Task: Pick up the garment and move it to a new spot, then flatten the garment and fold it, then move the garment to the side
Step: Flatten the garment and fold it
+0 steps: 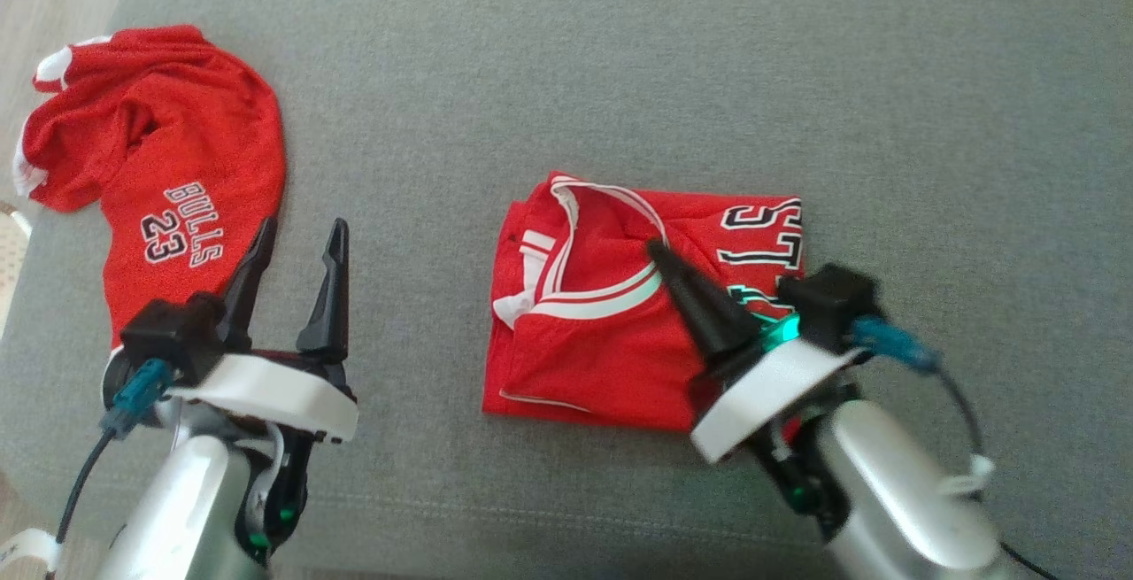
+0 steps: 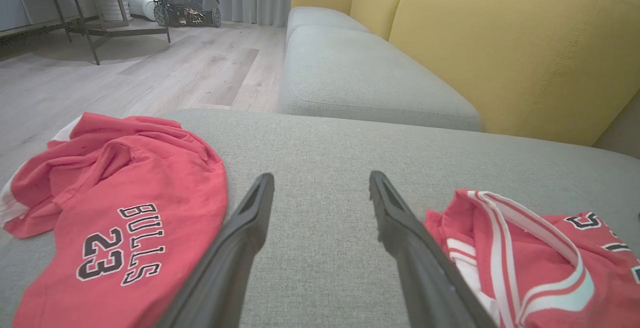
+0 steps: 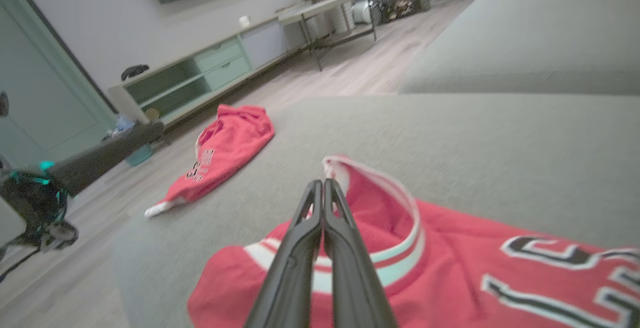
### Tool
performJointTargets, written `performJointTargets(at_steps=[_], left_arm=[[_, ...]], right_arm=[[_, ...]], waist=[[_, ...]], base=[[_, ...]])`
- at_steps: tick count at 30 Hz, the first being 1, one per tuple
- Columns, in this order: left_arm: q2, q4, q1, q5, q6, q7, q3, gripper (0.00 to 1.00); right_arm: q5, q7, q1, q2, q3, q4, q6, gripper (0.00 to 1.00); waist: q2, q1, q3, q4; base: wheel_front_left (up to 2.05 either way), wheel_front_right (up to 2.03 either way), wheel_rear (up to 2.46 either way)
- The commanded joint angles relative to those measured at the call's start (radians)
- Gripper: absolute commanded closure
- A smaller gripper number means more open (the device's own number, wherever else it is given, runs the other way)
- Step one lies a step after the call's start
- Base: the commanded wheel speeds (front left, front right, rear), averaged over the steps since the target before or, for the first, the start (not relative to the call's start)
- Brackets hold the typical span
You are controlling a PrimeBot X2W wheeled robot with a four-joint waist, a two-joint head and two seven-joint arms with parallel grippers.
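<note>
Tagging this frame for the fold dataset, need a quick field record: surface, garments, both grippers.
surface: grey cushion
folded jersey: red, middle of the cushion, folded to a rectangle, collar on top
crumpled garment: red, printed BULLS 23, unfolded, at the cushion's left edge
left gripper: open, between the two garments
right gripper: shut, tips at the jersey's collar; unclear whether any cloth is pinched

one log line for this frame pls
stage: jersey folded, side move pending | left claw: open, over cushion | right claw: shut, tip at jersey collar | BULLS 23 garment: crumpled, far left
</note>
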Motion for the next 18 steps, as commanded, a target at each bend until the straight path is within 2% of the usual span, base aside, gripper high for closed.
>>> performJointTargets(at_steps=[1,11,12,13,14,18], left_arm=[[0.032,-0.030,-0.016,0.000,0.008,-0.012,0.042,0.00],[0.056,-0.063,0.002,0.016,0.035,-0.005,0.043,0.00],[0.060,-0.071,0.009,0.019,0.041,-0.002,0.042,0.00],[0.062,-0.074,0.013,0.020,0.043,0.000,0.041,0.00],[0.064,-0.078,0.017,0.021,0.045,0.002,0.041,0.00],[0.071,-0.090,0.032,0.026,0.053,0.008,0.036,0.00]], right_arm=[[-0.014,-0.006,0.018,-0.001,-0.011,-0.051,-0.001,1.00],[-0.114,0.037,0.144,-0.001,-0.372,-0.253,-0.001,1.00],[-0.136,0.051,0.166,0.002,-0.443,-0.279,-0.001,0.64],[-0.149,0.055,0.177,0.004,-0.476,-0.293,-0.001,0.23],[-0.160,0.059,0.187,0.006,-0.506,-0.306,-0.001,0.00],[-0.195,0.083,0.233,0.014,-0.596,-0.348,-0.001,0.00]], waist=[[0.0000,0.0000,-0.009,-0.009],[0.0000,0.0000,-0.043,-0.035],[0.0000,0.0000,-0.051,-0.039],[0.0000,0.0000,-0.055,-0.041],[0.0000,0.0000,-0.059,-0.043],[0.0000,0.0000,-0.078,-0.048]], base=[[0.00,0.00,0.00],[0.00,0.00,0.00],[0.00,0.00,0.00],[0.00,0.00,0.00],[0.00,0.00,0.00],[0.00,0.00,0.00]])
